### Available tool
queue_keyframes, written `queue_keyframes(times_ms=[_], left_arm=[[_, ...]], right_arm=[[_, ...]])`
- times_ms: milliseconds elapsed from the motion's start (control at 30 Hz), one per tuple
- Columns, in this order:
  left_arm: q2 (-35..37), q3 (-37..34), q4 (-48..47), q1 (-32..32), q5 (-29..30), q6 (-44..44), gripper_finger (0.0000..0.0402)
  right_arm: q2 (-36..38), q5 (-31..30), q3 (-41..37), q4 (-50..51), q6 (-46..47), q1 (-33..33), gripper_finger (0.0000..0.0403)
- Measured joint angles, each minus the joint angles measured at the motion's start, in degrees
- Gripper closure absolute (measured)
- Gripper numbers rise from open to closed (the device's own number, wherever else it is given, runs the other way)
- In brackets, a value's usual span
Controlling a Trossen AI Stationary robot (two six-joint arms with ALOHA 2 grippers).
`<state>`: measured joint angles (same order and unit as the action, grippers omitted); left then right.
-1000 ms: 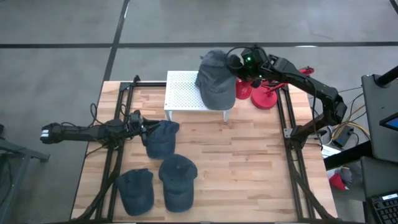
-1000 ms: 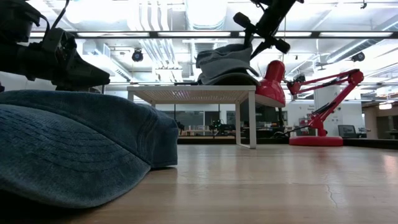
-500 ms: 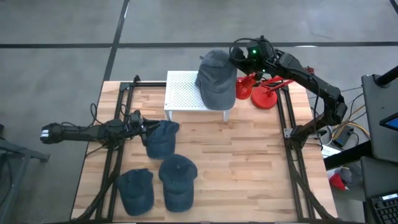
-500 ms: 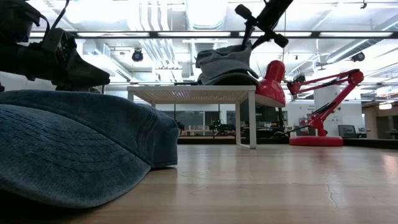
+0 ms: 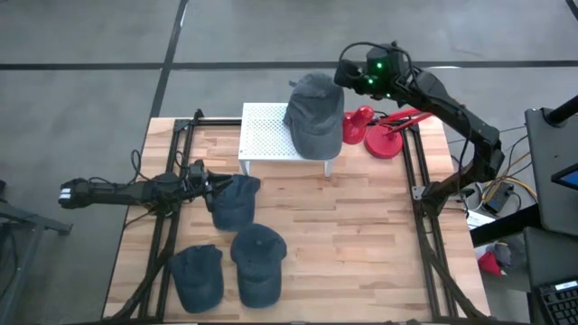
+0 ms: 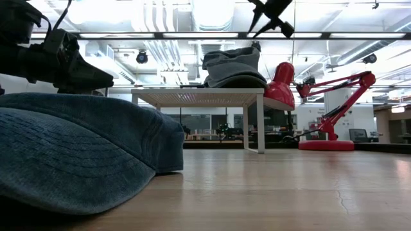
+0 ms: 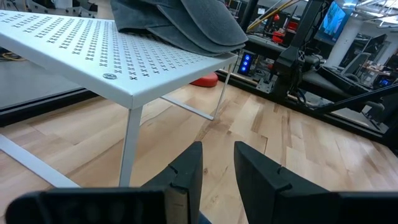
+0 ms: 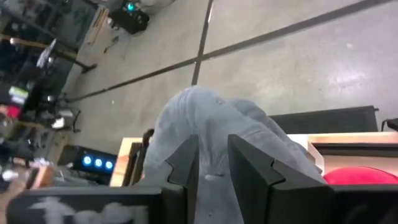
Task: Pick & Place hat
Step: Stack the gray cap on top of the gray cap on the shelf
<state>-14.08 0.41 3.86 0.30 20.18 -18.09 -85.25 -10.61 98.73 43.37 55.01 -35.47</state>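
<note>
The grey cloth cap [image 5: 313, 116] now sits stacked with others on the white perforated metal stand [image 5: 265, 134], its brim overhanging the edge. My right gripper [image 5: 344, 75] has let go and lifted clear, fingers a narrow gap apart, holding nothing. I judge this placement done. My left gripper [image 5: 207, 182] hovers part open above a blue denim cap [image 5: 235, 200].

Probably a robotics lab, concrete floor [image 5: 90, 54], ceiling ducts [image 6: 157, 51], strip lights [image 6: 192, 34], equipment racks [image 7: 305, 43]
</note>
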Motion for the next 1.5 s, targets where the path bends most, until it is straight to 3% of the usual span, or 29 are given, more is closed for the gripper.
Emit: queue_keyframes(times_ms=[400, 667, 1133, 1500], left_arm=[[0.0, 0.0, 0.0, 0.0, 0.0, 0.0, 0.0307], [0.0, 0.0, 0.0, 0.0, 0.0, -0.4, 0.0307], [0.0, 0.0, 0.0, 0.0, 0.0, -1.0, 0.0307], [0.0, 0.0, 0.0, 0.0, 0.0, -1.1, 0.0307]], right_arm=[[-5.1, 0.5, -2.3, -4.3, -7.4, 0.9, 0.0351], [-13.2, 0.1, 2.7, -4.1, -8.8, -1.4, 0.0351], [-24.0, 0.2, 17.6, 12.7, -9.9, -2.5, 0.0351], [-25.2, 0.3, 23.3, 16.4, -10.0, -2.3, 0.0351]])
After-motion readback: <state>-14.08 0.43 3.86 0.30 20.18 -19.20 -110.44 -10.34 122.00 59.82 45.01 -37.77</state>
